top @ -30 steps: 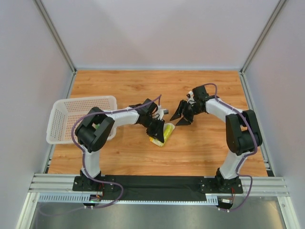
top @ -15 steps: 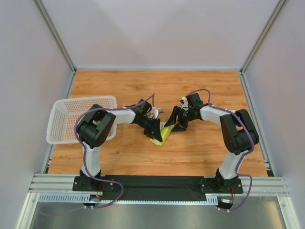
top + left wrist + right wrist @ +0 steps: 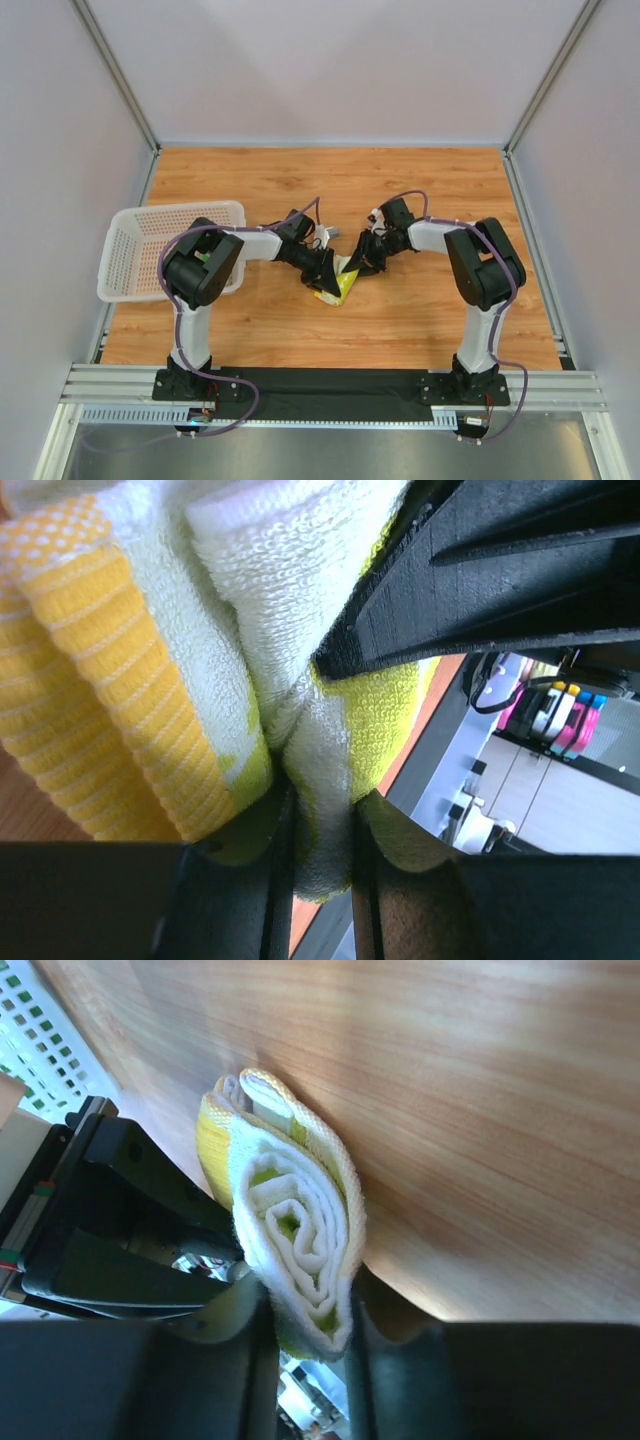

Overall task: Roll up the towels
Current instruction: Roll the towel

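The wooden table (image 3: 420,190) lies under both claws, and the white basket (image 3: 150,250) sits to the left of the left claw (image 3: 328,272). The yellow towel (image 3: 295,1230) is rolled up between the claws. Each one, left and right claw (image 3: 305,1320), pinches an end. I think they should squeeze gently and turn together, so the roll does not loosen.

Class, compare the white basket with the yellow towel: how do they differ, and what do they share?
The basket is rigid white mesh; the towel is soft yellow-and-white cloth, rolled. The basket stands alone at the left edge of the table; the towel is mid-table, pinched in the jaws of the left gripper and the right gripper. Both show white.
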